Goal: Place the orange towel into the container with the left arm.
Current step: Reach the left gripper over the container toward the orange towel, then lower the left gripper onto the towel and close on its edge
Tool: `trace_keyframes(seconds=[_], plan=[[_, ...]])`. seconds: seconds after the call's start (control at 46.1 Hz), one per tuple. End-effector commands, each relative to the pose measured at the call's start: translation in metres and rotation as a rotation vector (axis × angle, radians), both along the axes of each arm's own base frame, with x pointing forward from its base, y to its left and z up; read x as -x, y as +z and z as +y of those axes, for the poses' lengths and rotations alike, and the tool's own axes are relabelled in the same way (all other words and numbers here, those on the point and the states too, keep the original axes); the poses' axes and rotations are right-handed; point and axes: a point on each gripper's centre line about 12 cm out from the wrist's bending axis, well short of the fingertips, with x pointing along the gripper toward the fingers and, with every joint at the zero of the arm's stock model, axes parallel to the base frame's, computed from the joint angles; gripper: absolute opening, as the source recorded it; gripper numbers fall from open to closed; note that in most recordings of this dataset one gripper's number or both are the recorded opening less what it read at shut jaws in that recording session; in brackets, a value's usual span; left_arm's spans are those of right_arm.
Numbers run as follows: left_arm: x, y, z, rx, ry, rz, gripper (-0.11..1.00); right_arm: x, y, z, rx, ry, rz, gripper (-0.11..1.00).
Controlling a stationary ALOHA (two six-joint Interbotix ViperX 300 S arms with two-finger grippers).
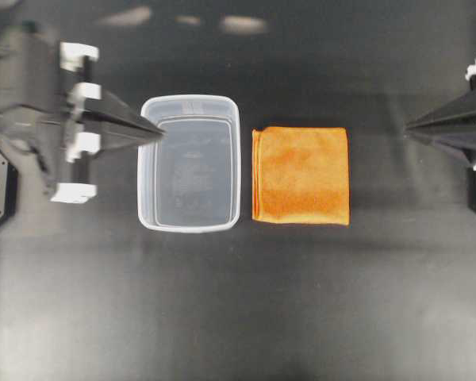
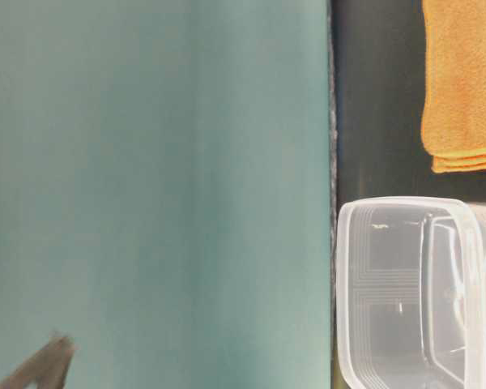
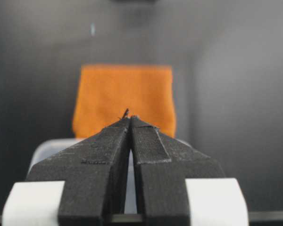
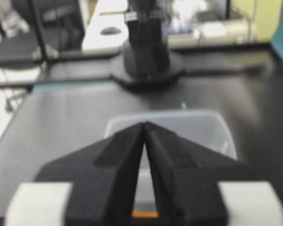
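jaws on both arms closed on nothing; left gripper (image 1: 157,131) tips meet in a point, seen in its wrist view (image 3: 130,117) with the two black fingers touching only at the tips, a narrow gap below; right gripper (image 1: 409,125) likewise pinched to a wedge, confirmed in its own wrist view (image 4: 144,125); left gripper tip sits at the left rim of the container (image 1: 190,163), overlapping it from overhead, contact cannot be told; right gripper sits well apart from the towel, near the right edge of the overhead view.

orange towel (image 1: 301,175) lies flat and folded on the table (image 1: 238,317), just beside the right wall of the container, a narrow dark gap between them, not touching; folded layers show along its left edge; container upright, clear, nothing in it.

surface: matte black, uniform, with soft pale reflections along the far edge overhead; table-level view shows a plain teal wall (image 2: 154,178) filling most of that frame, meeting the black top at a straight seam.

room: right wrist view shows, blurred, the base of the left arm (image 4: 146,56) past the container, and behind it bright desks and a chair-like shape; details too soft to name.
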Motion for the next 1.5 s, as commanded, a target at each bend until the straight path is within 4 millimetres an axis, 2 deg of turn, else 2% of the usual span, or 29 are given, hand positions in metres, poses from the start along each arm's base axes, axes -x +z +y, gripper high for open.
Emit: trace_keyframes(seconds=[0.0, 0.087, 0.217, 0.282, 0.391, 0.456, 0.521, 0.651, 0.716, 0.781, 0.933, 1.064, 1.15, 1.411, 1.476], plan=[[-0.029, 0.006, 0.002, -0.026, -0.006, 0.065, 0.00, 0.000, 0.011, -0.001, -0.003, -0.003, -0.008, 0.15], [-0.053, 0.001, 0.004, -0.042, -0.009, 0.156, 0.00, 0.004, 0.013, 0.000, -0.003, -0.001, -0.009, 0.35], [-0.081, -0.004, 0.012, -0.050, 0.004, 0.232, 0.00, 0.009, 0.018, 0.000, 0.000, 0.000, -0.029, 0.72], [-0.096, -0.006, 0.013, -0.057, 0.001, 0.248, 0.00, 0.012, 0.021, 0.000, 0.002, 0.000, -0.048, 0.80], [-0.117, -0.016, 0.015, -0.064, -0.004, 0.314, 0.01, 0.020, 0.028, 0.000, 0.002, 0.000, -0.092, 0.79], [-0.128, -0.024, 0.016, -0.064, -0.004, 0.369, 0.09, 0.026, 0.032, 0.000, 0.001, 0.001, -0.124, 0.78], [-0.141, -0.034, 0.017, -0.061, -0.003, 0.441, 0.25, 0.029, 0.033, 0.000, -0.002, 0.001, -0.140, 0.78], [-0.167, -0.047, 0.016, -0.061, -0.009, 0.530, 0.66, 0.033, 0.034, 0.001, -0.005, 0.003, -0.149, 0.78], [-0.182, -0.057, 0.016, -0.060, -0.010, 0.565, 0.81, 0.033, 0.033, 0.001, -0.002, 0.003, -0.146, 0.78], [-0.195, -0.068, 0.015, -0.062, -0.015, 0.584, 0.90, 0.033, 0.031, 0.001, -0.001, 0.003, -0.143, 0.78], [-0.220, -0.101, 0.015, -0.093, -0.047, 0.623, 0.90, 0.032, 0.027, 0.001, -0.002, 0.003, -0.129, 0.78], [-0.231, -0.141, 0.016, -0.098, -0.060, 0.686, 0.90, 0.033, 0.026, 0.001, -0.001, 0.003, -0.130, 0.78], [-0.238, -0.158, 0.014, -0.098, -0.063, 0.695, 0.90, 0.033, 0.027, 0.001, -0.001, 0.003, -0.133, 0.78], [-0.243, -0.207, 0.013, -0.094, -0.067, 0.746, 0.91, 0.033, 0.026, 0.001, -0.002, 0.003, -0.130, 0.78], [-0.244, -0.214, 0.012, -0.098, -0.074, 0.755, 0.90, 0.033, 0.025, 0.001, -0.004, 0.002, -0.129, 0.78]])
